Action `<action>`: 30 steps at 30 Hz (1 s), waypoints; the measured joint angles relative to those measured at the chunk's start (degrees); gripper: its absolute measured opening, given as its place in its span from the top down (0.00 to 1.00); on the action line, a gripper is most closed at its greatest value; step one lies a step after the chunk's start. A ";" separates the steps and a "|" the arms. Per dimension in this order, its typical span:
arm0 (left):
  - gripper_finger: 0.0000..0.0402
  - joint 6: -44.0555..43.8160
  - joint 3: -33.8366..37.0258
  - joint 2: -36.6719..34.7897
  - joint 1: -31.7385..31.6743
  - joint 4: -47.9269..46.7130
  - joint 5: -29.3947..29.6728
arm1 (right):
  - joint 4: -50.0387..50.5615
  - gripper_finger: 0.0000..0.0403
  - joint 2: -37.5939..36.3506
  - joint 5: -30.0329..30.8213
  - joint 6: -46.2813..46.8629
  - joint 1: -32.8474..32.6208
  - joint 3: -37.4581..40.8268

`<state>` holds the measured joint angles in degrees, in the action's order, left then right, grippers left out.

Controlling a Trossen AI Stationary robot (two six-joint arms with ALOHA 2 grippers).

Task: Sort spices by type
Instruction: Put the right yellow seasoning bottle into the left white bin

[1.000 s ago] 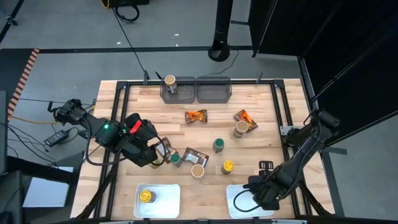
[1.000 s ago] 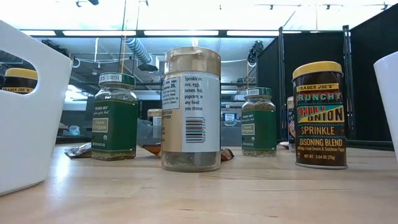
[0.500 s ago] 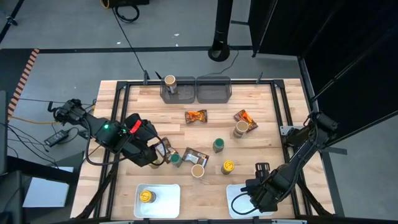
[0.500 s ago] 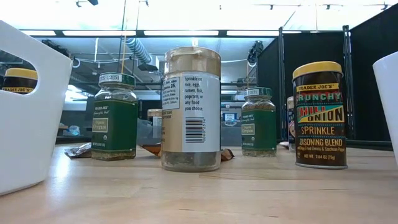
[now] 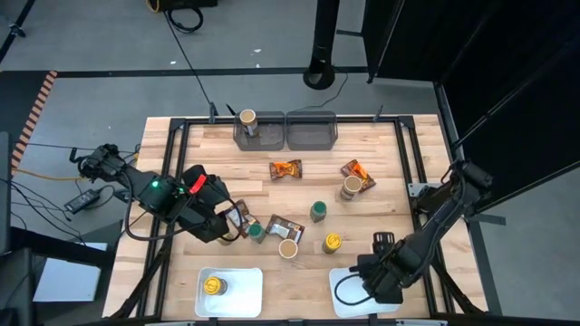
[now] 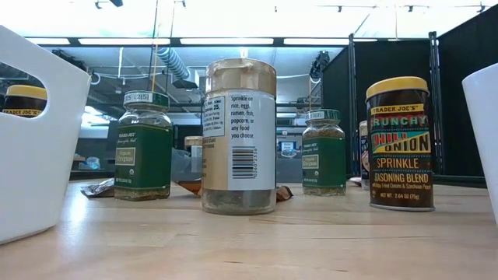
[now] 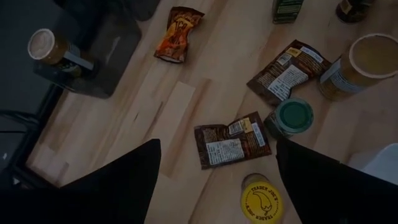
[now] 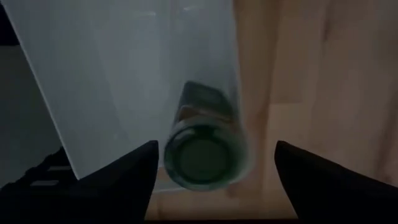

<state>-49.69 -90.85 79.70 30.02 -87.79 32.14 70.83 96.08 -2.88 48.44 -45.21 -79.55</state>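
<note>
My right gripper point(image 5: 372, 276) hangs open over the near-right white tray point(image 5: 349, 297). In its wrist view the fingers point(image 8: 216, 144) stand on either side of a green-lidded jar point(image 8: 202, 155) in that tray, with gaps on both sides. My left gripper point(image 5: 236, 226) is open above a brown packet point(image 7: 231, 142), beside a green-lidded jar point(image 7: 293, 116) and a yellow-lidded jar point(image 7: 260, 200). More jars stand mid-table: tan-lidded point(image 5: 288, 249), yellow-lidded point(image 5: 333, 243), green-lidded point(image 5: 318, 212), tan-lidded point(image 5: 352, 188). Orange packets point(image 5: 285, 169) point(image 5: 358, 170) lie flat farther back.
A yellow-lidded jar point(image 5: 213, 286) stands in the near-left white tray point(image 5: 237, 299). Two grey bins sit at the far edge; the left one point(image 5: 254, 136) holds a tan-lidded jar point(image 5: 247, 119), the right one point(image 5: 311, 133) shows nothing inside. A black frame borders the table.
My right gripper has shifted a little toward the table's left over the near-right tray. The jars and packets on the table have stayed in place.
</note>
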 joint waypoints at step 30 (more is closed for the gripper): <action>0.21 7.19 23.03 -13.21 -2.24 14.52 -15.04 | 19.20 0.25 -6.11 18.46 2.26 5.62 -12.50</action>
<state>-42.51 -67.82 66.49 27.79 -73.27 17.09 90.04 89.97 15.59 50.71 -39.59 -92.05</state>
